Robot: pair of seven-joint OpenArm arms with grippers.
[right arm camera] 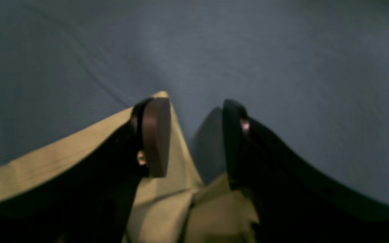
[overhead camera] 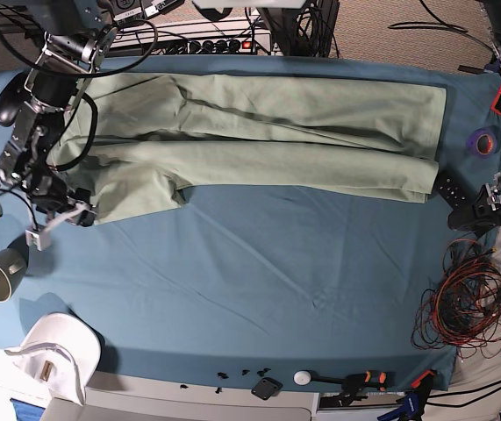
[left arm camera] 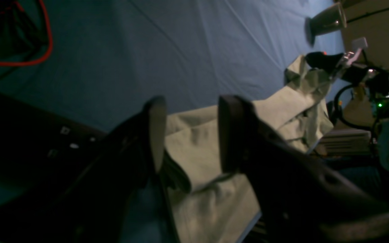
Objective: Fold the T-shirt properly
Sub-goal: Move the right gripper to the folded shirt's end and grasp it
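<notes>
Base camera: mounted overhead, looks straight down, far enough to take in the whole blue table cloth (overhead camera: 259, 263) and both arms at its 2 ends.

Left wrist camera: rides just behind the left gripper (left arm camera: 189, 135), very close, aimed low along the cloth toward the far end, where the other arm and a cup (left arm camera: 328, 20) show.

Right wrist camera: just behind the right gripper (right arm camera: 194, 135), closer still, tilted down at the cloth.

Shared by all 3: the T-shirt (overhead camera: 259, 140) lying on the cloth.
</notes>
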